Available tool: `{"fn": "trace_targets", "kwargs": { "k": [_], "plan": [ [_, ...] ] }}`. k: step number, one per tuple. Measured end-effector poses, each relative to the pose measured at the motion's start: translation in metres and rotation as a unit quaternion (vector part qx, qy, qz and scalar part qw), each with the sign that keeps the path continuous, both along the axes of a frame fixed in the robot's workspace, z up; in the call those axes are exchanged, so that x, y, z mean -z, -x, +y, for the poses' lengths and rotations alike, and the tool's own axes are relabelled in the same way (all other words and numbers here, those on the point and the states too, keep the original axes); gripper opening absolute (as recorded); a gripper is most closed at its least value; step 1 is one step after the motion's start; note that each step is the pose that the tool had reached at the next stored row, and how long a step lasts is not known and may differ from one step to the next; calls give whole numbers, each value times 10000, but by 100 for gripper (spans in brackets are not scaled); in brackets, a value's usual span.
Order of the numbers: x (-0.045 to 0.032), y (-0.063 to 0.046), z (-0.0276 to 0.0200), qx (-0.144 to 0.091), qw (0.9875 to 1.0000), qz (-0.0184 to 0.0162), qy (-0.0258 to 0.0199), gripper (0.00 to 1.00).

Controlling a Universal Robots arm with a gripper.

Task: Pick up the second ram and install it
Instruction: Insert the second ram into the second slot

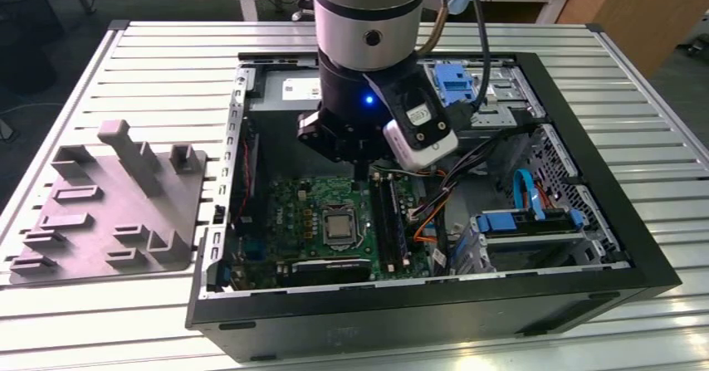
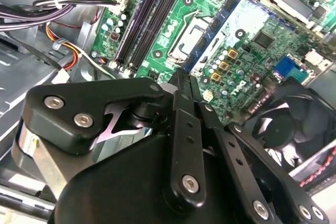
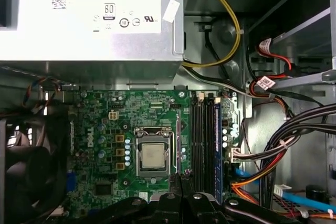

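Note:
My gripper [image 1: 360, 170] hangs inside the open computer case [image 1: 443, 305], just above the green motherboard [image 1: 315, 205]. In both wrist views its black fingers [image 2: 181, 85] are pressed together with a memory stick held between them, and the gripper [image 3: 176, 181] points at the board beside the CPU socket [image 3: 154, 157]. Long dark sticks stand in the memory slots [image 3: 205, 140], which lie close to the fingertips [image 2: 149, 19].
A grey plastic block with upright slotted posts [image 1: 111, 205] lies on the slatted table at the exterior view's left. Inside the case are a silver power supply [image 3: 89, 14], a black fan [image 2: 283, 129], bundled cables [image 3: 294, 145] and blue drive caddies [image 1: 532, 222].

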State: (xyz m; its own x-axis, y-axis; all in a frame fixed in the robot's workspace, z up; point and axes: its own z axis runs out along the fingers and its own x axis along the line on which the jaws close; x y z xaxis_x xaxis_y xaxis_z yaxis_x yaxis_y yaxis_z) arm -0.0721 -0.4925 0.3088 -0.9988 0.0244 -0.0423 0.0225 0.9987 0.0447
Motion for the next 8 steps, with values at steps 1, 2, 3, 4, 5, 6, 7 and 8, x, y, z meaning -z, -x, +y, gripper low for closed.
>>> {"fn": "trace_targets", "kwargs": {
  "k": [1,2,3,4,5,6,7,8],
  "plan": [
    [14,-9,1,0,10000,0,0,11],
    [26,-19,2,-1,10000,0,0,11],
    [39,-27,3,-2,10000,0,-1,11],
    [49,-35,4,-2,10000,0,0,11],
    [59,-44,6,-4,10000,0,0,11],
    [68,-53,6,-5,10000,0,-1,11],
    [76,-61,7,-6,10000,0,-1,11],
    [84,-70,8,-8,10000,0,-2,11]
  ]
}}
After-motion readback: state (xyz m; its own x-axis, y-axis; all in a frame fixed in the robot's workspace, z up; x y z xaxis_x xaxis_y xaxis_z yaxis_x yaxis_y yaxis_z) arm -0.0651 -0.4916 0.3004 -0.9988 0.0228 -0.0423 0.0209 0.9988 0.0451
